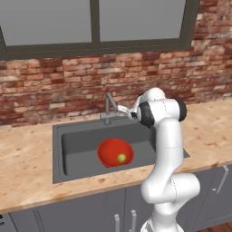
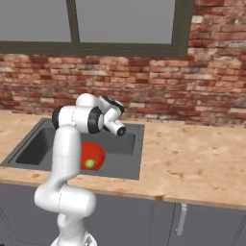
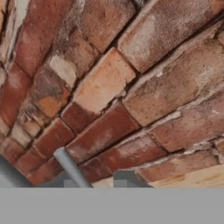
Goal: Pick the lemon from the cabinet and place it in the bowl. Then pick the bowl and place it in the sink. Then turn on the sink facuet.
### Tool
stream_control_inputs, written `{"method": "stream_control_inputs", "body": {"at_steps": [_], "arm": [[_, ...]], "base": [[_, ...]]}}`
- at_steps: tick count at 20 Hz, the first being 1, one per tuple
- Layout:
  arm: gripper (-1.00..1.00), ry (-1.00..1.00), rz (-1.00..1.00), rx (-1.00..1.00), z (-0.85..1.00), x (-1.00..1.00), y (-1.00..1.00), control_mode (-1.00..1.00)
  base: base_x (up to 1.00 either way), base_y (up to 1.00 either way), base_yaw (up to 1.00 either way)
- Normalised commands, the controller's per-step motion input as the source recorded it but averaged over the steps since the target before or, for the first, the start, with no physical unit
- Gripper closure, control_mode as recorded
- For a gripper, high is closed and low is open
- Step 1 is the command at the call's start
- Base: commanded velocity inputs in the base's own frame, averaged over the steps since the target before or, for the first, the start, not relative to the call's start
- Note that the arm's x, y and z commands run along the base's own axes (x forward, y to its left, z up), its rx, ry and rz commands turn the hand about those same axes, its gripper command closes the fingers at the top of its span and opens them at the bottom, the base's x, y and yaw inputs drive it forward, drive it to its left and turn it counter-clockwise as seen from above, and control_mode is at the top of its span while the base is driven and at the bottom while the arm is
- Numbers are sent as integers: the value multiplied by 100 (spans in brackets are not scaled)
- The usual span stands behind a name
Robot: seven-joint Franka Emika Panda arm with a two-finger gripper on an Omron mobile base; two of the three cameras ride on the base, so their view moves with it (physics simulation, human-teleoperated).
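The red bowl (image 1: pixel 115 152) sits in the sink (image 1: pixel 72 152) with the lemon (image 1: pixel 121 157) inside at its 4 o'clock, so only the tap (image 1: pixel 108 108) remains. The gripper (image 1: pixel 121 109), clenched on nothing I can make out, sits at the tap's 3 o'clock, presumably to nudge it. The hand view adds the brick wall (image 3: pixel 131 87) close up

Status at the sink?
Gripper shut beside faucet. Bowl with lemon sits in sink. Nothing in the way.
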Motion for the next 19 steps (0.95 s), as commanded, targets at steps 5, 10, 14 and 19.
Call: {"method": "stream_control_inputs", "body": {"at_steps": [5, 10, 14, 19], "arm": [[100, 13, -1, 15, 0, 0, -86, -100], [100, 10, 0, 13, -3, 0, -77, -100], [100, 2, 0, 5, 0, 0, -15, -100], [100, 0, 0, 0, 0, 0, 0, -100]], "base": [[0, 0, 0], [0, 0, 0], [0, 0, 0], [0, 0, 0]]}}
